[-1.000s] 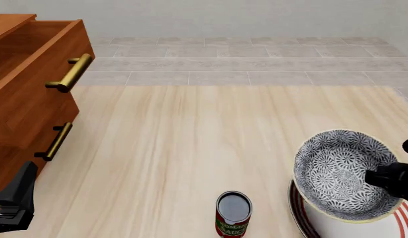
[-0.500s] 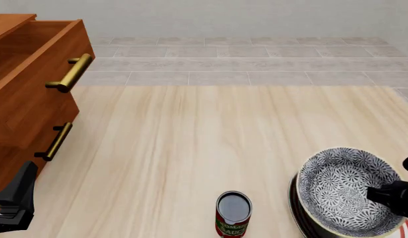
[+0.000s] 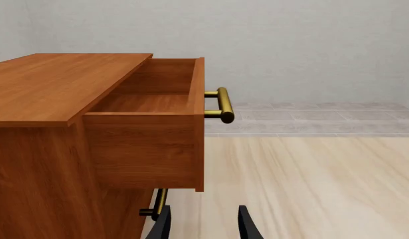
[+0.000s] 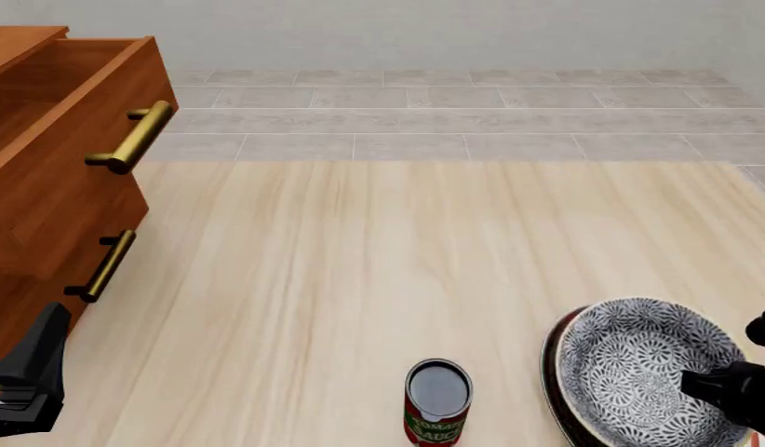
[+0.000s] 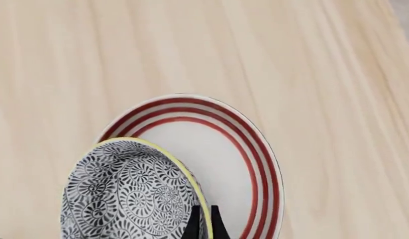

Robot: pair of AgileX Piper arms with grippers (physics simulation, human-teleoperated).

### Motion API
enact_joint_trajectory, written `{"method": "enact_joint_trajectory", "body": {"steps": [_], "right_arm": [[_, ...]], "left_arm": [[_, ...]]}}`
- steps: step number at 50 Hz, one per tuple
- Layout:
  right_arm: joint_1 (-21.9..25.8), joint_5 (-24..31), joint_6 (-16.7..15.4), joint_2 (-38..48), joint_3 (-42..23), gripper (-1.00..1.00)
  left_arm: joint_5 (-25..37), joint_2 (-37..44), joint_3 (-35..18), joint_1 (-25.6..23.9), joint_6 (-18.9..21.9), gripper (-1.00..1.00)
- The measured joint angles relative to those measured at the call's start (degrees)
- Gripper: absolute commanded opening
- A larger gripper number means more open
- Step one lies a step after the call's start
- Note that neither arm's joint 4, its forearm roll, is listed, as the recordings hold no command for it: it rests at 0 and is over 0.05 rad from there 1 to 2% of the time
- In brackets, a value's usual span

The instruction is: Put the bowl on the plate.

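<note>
Gripping the bowl by its pale yellowish rim, your right gripper has its two dark fingers pinched narrow across that thin edge, one inside the bowl and one outside. You can see the bowl's deep round wall covered in a dense blue-grey and white floral print, matte and busy, against the smooth white face of the plate with its concentric red rings. In the front view the bowl sits over the plate at the table's near right corner, covering most of it; whether its base touches the plate you cannot tell. The plate's far rim shows bare in the right wrist view, with open pale wood-grain table beyond it. A small can with a red-and-green label stands upright near the bowl's left side, apart from the plate. Your left gripper hangs at the near left, its fingers spread with a clear gap and nothing between them, just beside the wooden cabinet, whose top drawer stands pulled out with a brass bar handle. The middle of the table lies wide and bare.
</note>
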Motion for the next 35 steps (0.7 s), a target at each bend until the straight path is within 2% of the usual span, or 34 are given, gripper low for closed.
{"method": "enact_joint_trajectory", "body": {"steps": [17,18,35], "right_arm": [[-1.4,-3.7,0.4,2.0,1.2,-1.00],[-1.5,-3.8,0.3,2.1,1.3,1.00],[-2.4,-3.4,-1.4,2.4,1.6,1.00]], "left_arm": [[0.0,0.0,0.0,0.0,0.0,1.00],[0.0,0.0,0.0,0.0,0.0,1.00],[0.0,0.0,0.0,0.0,0.0,1.00]]}}
